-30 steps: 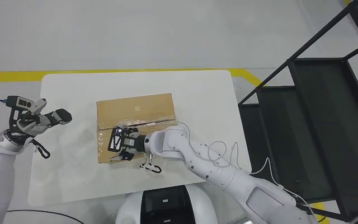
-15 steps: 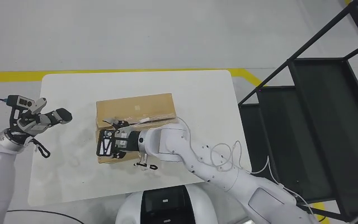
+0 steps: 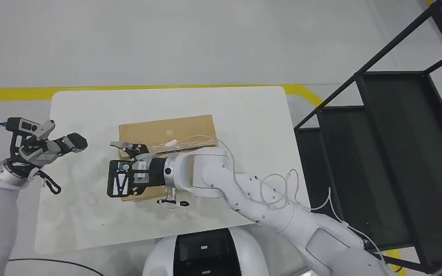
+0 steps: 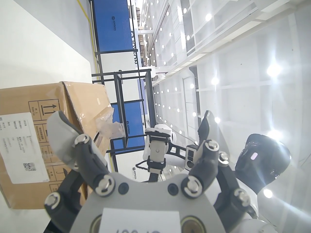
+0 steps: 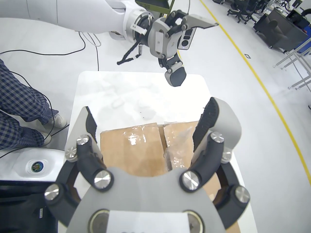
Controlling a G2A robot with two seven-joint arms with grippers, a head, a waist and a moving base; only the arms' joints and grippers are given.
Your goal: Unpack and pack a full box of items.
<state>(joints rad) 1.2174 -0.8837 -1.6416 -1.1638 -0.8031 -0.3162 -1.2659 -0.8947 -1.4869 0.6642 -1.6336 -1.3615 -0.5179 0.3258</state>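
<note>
At the top view's left edge, the left arm (image 3: pixel 41 148) hovers by the worktop (image 3: pixel 262 124) rim, jaws spread wide and empty. Mid-frame sits the cardboard box (image 3: pixel 169 132). The right arm (image 3: pixel 207 172) has its jaws wide apart and empty over the box's left end.

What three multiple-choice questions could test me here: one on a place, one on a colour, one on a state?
1. Where is the right gripper?
A. over the cardboard box
B. inside a drawer
C. on the floor
2. The box's colour?
A. white
B. brown
C. blue
3. The left gripper is:
A. shut on tape
B. open, empty
C. shut on the box
Answers: 1 A, top view shows it above the box's end; 2 B, plain brown cardboard; 3 B, spread wide, nothing between.
</note>
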